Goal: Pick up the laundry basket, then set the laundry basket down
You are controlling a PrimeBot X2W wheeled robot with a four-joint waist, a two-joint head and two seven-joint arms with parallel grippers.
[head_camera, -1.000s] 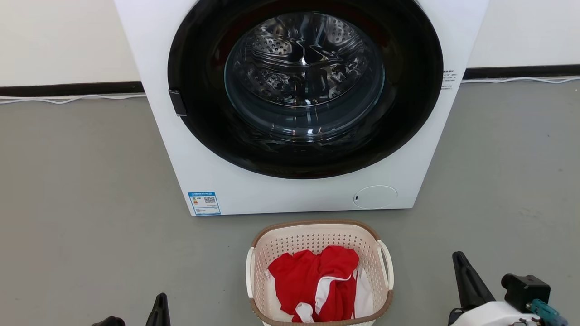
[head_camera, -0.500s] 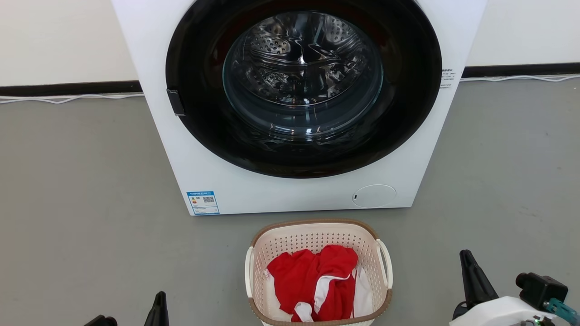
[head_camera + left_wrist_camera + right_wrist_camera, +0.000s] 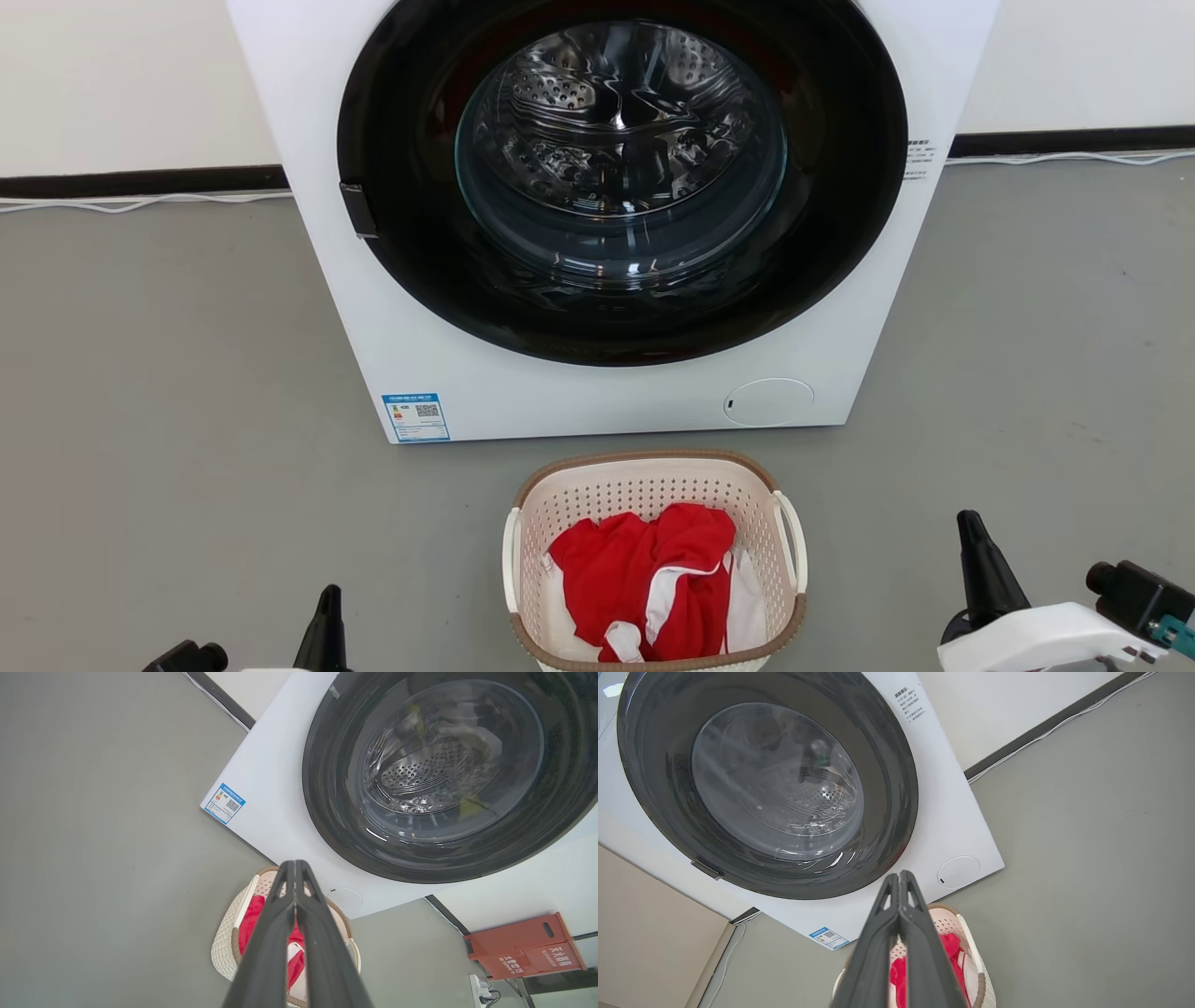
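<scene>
The right gripper [image 3: 969, 523] has drifted outward from the laundry basket [image 3: 644, 490] on the floor [image 3: 187, 420]. It and the left gripper [image 3: 295, 863] are closed, holding nothing.

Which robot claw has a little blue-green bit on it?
The right gripper, lower right in the head view: a teal part sticks out behind it. The left gripper shows black, no teal.

The head view looks forward and down, close on the washing machine [image 3: 560, 401] and the laundry basket [image 3: 644, 490]; both wrist views, tilted opposite ways, look down from either side, sharing both things
</scene>
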